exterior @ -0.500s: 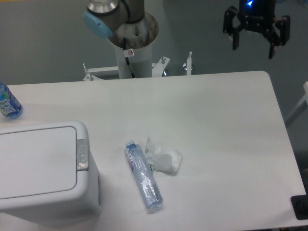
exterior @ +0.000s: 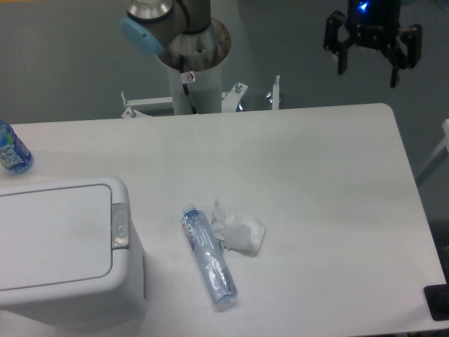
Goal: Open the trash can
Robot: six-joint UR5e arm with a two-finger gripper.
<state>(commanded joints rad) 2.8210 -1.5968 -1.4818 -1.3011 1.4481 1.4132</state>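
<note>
Two bottles [exterior: 209,257] [exterior: 12,149], one trash can [exterior: 56,246], one crumpled tissue [exterior: 240,231], one end effector [exterior: 370,69].

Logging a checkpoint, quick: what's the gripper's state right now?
Gripper: open, holding nothing, raised beyond the table's far right corner.

The arm's base column [exterior: 195,70] is a white cylinder with a wider grey metal collar at its top. Above it sits a silver-grey joint [exterior: 163,17] with a rounded light-blue end cap. A thin black cable runs down the column past a small tag. The gripper [exterior: 371,69] is black, with two angular fingers [exterior: 342,60] and a small blue light glowing on its body.
</note>
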